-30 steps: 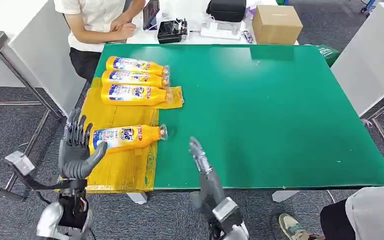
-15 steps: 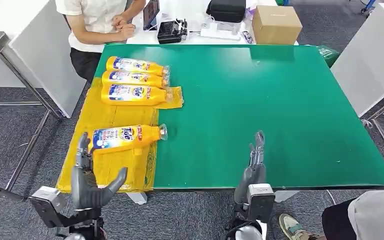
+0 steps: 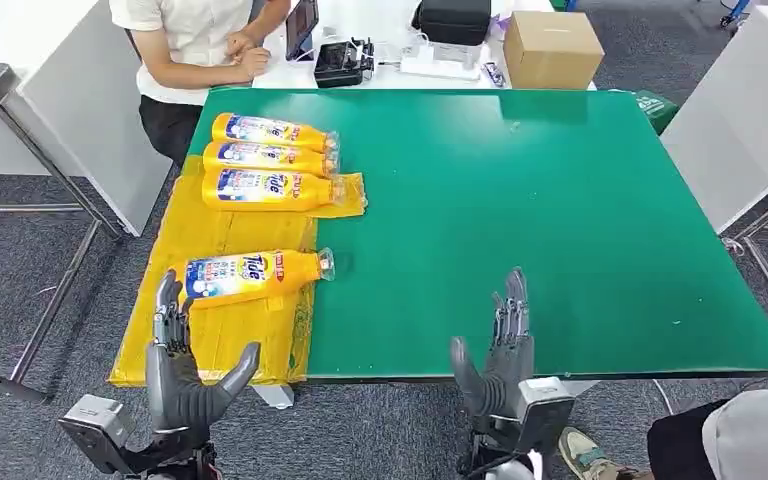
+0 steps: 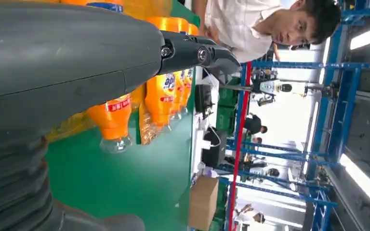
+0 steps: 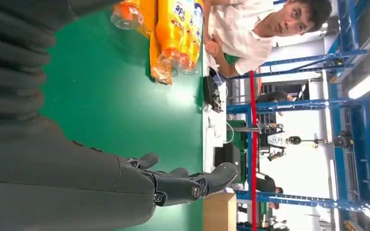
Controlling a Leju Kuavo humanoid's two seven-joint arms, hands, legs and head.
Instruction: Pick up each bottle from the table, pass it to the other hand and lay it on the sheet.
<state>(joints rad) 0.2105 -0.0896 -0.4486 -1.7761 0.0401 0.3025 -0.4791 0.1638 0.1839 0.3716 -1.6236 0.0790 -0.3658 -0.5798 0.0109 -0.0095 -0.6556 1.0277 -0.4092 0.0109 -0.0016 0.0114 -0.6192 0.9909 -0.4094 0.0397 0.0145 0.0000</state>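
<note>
- Head view: the left hand (image 3: 185, 375) is seen lowest, raised at the near edge of the green-topped bench (image 3: 520, 210), its fingers (image 3: 170, 315) spread apart and upright with the thumb held out to the side; nothing is held.
- The right hand (image 3: 495, 360) is raised at the same near edge, well apart from the left hand, with fingers straight, slightly apart and empty.
- Over the bench's left side a crinkled yellow plastic sheet (image 3: 230, 340) is spread, its near end hanging past the bench edge.
- On the sheet, just beyond the left hand, an orange-yellow detergent bottle with a blue-and-white label (image 3: 250, 275) is laid on its side, its clear cap pointing right and reaching just past the sheet's edge onto the green surface.
- Farther along, three more orange-yellow bottles (image 3: 270, 160) are laid side by side, caps to the right, near the far left corner; the nearest rests on the sheet.
- Left wrist view: the bottles are seen past the hand's dark fingers (image 4: 197, 53).
- Beyond the bench, a person in a white shirt (image 3: 195, 40) is seated at a white desk carrying a brown cardboard box (image 3: 552, 48) and a black bag (image 3: 452, 20).
</note>
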